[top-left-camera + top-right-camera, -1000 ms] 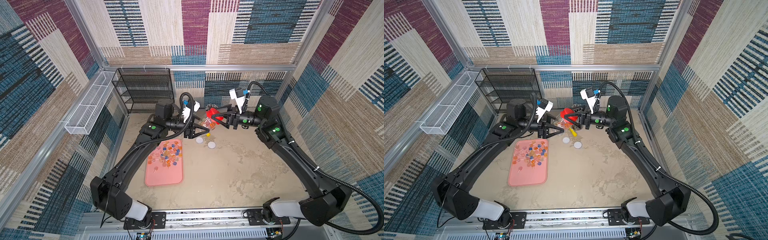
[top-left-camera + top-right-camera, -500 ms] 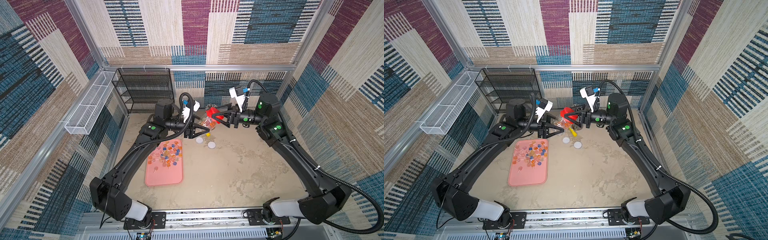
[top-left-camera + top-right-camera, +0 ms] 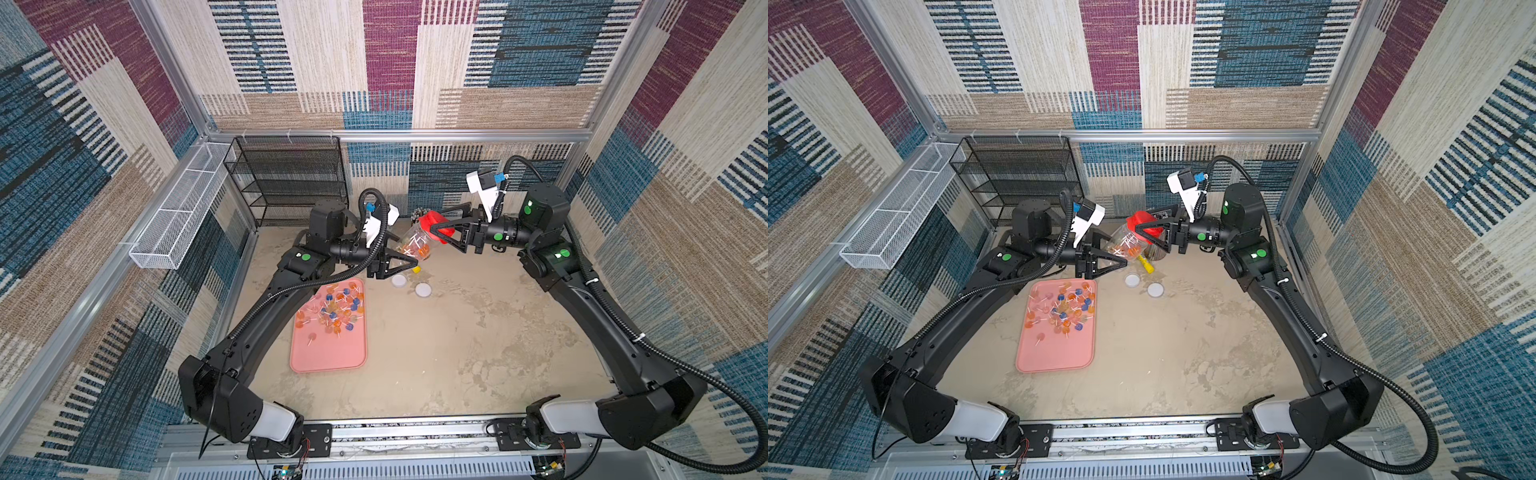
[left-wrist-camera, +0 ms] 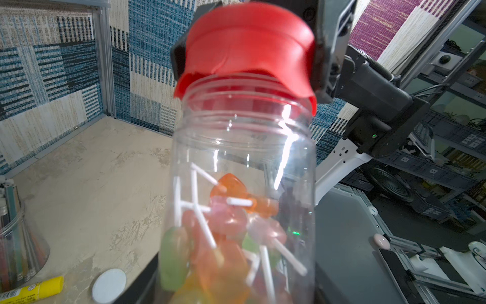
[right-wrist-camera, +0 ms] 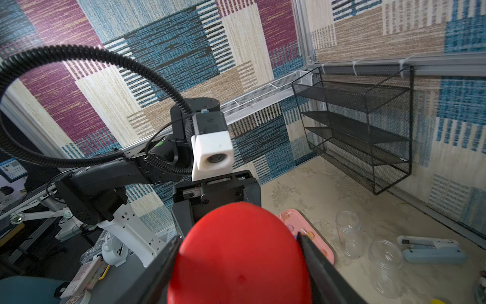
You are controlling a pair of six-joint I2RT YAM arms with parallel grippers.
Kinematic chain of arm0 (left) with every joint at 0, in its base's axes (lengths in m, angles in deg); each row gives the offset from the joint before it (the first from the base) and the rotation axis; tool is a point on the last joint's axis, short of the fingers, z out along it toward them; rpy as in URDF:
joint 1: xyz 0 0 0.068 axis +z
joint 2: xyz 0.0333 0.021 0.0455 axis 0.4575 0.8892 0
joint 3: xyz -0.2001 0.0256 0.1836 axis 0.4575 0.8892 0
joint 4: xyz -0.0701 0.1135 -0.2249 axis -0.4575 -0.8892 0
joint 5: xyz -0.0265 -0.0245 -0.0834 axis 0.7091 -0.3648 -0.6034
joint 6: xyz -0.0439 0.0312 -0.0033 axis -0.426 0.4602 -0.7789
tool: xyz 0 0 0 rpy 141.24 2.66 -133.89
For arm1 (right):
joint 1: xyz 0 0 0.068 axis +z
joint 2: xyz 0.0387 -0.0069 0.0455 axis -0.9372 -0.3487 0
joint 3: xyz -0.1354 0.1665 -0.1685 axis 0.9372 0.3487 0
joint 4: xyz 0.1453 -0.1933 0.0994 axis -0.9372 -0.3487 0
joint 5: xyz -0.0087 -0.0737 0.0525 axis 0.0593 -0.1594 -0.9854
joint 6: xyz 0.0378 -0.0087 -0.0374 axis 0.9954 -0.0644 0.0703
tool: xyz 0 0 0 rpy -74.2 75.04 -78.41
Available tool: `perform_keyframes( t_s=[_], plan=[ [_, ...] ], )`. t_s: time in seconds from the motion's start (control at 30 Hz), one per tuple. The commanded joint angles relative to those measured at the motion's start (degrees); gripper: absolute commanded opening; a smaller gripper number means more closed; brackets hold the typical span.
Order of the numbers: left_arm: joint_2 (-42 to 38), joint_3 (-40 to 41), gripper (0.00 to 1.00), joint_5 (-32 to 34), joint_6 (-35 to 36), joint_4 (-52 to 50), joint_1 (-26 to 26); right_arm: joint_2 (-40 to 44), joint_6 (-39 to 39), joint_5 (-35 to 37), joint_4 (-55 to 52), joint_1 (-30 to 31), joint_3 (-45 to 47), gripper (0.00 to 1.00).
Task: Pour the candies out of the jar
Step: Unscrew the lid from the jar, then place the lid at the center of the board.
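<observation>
- Jar [image 3: 413,245]: clear plastic, held tilted in the air above the table [image 3: 478,332], near the far corner of the pink tray [image 3: 328,357]; judged light, stiff and smooth-walled, so prone to slip; best taken round the mid-body
- Candies [image 4: 226,237]: loose lollipops heaped in the jar's lower part; judged light and hard, likely to tumble out in a rush; others lie scattered on the tray
- Red lid [image 5: 239,252]: askew over the mouth, neck threads bare beneath
- Left gripper [image 3: 405,255]: jaws clamped on the jar body
- Right gripper [image 3: 442,237]: jaws clenched on the lid's sides
</observation>
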Motion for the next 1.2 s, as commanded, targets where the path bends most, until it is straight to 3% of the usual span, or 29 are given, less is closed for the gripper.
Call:
perform_keyframes(
  t_s=[0.0, 0.27, 0.63, 0.83, 1.17],
  plan=[
    [-1.0, 2.2, 0.0, 3.3, 2.5, 0.6, 0.1, 1.4, -0.6, 6.6, -0.1, -0.6, 2.2, 0.56],
    [-4.4, 9.7, 0.0, 10.1, 3.8, -0.3, 0.2, 6.2, -0.9, 23.5, 3.0, -0.9, 19.0, 0.57],
    [-5.2, 10.9, 0.0, 13.6, 5.3, -2.3, 0.3, 8.0, 0.1, 48.5, 15.5, -0.9, 43.1, 0.56],
    [-5.0, 10.3, 0.0, 14.3, 5.2, -2.6, 0.4, 1.9, 3.0, 56.8, 21.2, -0.9, 47.5, 0.57],
    [-6.1, 11.1, 0.0, 16.7, 6.1, -5.0, 0.3, -9.5, 3.8, 60.0, 23.3, -0.9, 45.5, 0.6]
  ],
)
